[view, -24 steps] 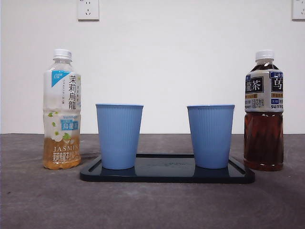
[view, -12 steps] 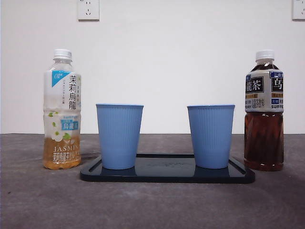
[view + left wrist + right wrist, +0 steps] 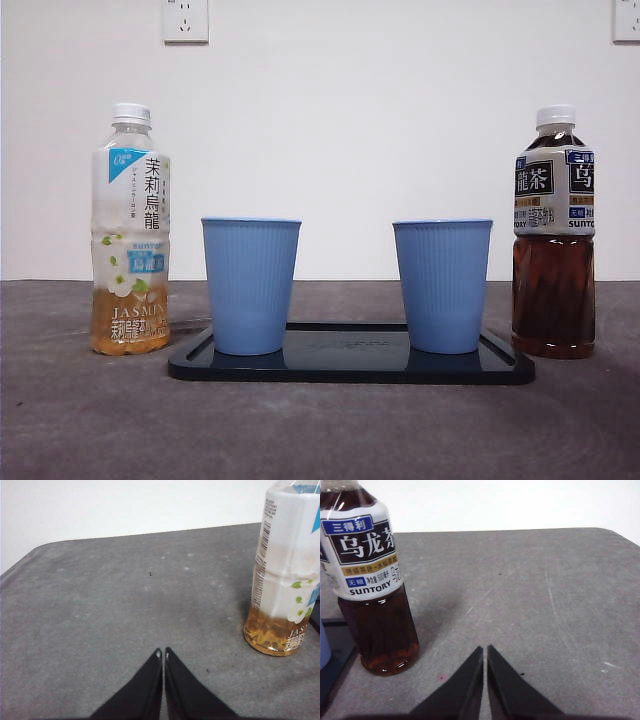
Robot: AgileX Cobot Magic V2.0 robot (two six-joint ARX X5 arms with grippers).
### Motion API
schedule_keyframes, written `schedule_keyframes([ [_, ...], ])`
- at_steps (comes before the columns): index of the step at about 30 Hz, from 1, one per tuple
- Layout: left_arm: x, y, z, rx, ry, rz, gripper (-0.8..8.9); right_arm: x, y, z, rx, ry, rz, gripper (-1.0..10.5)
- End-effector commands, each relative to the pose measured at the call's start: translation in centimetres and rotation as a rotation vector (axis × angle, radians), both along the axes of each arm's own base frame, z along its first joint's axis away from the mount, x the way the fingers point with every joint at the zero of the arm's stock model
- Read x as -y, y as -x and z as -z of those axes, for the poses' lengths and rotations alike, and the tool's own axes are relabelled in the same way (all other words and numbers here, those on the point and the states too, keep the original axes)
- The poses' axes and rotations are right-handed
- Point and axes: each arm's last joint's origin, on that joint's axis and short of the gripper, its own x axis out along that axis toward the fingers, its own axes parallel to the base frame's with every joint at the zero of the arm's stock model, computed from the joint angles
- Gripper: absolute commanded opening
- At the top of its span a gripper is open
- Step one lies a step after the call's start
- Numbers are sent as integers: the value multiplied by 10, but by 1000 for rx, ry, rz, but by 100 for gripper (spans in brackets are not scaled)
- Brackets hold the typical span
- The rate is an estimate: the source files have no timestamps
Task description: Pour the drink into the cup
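Observation:
A jasmine tea bottle (image 3: 130, 232) with a white cap and a little pale tea stands left of the tray; it also shows in the left wrist view (image 3: 285, 575). A dark oolong tea bottle (image 3: 553, 236) stands right of the tray and shows in the right wrist view (image 3: 372, 580). Two blue ribbed cups (image 3: 250, 285) (image 3: 442, 284) stand upright on a black tray (image 3: 350, 365). My left gripper (image 3: 162, 653) is shut and empty, apart from the jasmine bottle. My right gripper (image 3: 484, 650) is shut and empty, apart from the oolong bottle. Neither arm shows in the front view.
The grey table (image 3: 320, 430) runs to a white wall with a power socket (image 3: 185, 20) and a second socket (image 3: 626, 20). The table's edge curves away in the left wrist view (image 3: 30, 555) and in the right wrist view (image 3: 620, 535).

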Motion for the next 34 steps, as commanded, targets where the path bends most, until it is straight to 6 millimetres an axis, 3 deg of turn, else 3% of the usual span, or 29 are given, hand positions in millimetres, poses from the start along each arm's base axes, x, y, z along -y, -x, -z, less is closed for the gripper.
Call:
schedule_keyframes([
  [1, 0, -1, 7, -23, 8, 3, 7, 0, 0, 3, -13, 9, 3, 9],
  [34, 0, -1, 7, -23, 8, 3, 7, 0, 0, 2, -2, 9, 3, 9],
])
